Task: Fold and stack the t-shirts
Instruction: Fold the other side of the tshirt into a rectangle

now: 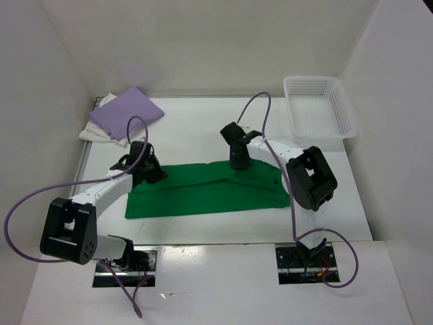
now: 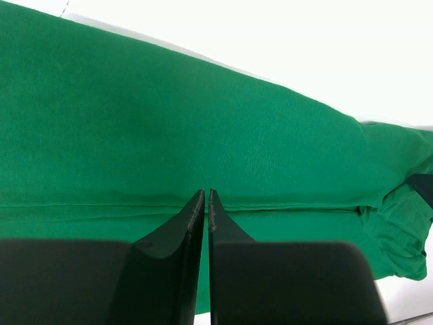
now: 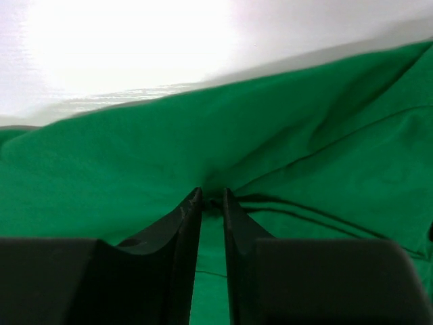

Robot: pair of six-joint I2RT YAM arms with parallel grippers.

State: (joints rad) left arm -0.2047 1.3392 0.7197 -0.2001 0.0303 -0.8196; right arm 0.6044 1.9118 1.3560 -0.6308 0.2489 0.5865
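Observation:
The green t-shirt (image 1: 203, 193) lies folded into a long band across the table's middle. My left gripper (image 1: 153, 173) hovers over its left far edge. In the left wrist view its jaws (image 2: 206, 193) are parted by only a narrow slit above a seam of the green cloth (image 2: 203, 115), with nothing between them. My right gripper (image 1: 238, 162) is down on the band's far edge near the middle. In the right wrist view it (image 3: 212, 197) pinches a puckered bit of green cloth (image 3: 135, 169). The lilac t-shirt (image 1: 127, 112) lies folded on the white t-shirt (image 1: 95, 133) at the far left.
A white lattice basket (image 1: 318, 108) stands at the far right corner. White walls close the table on the left, back and right. Purple cables loop off both arms.

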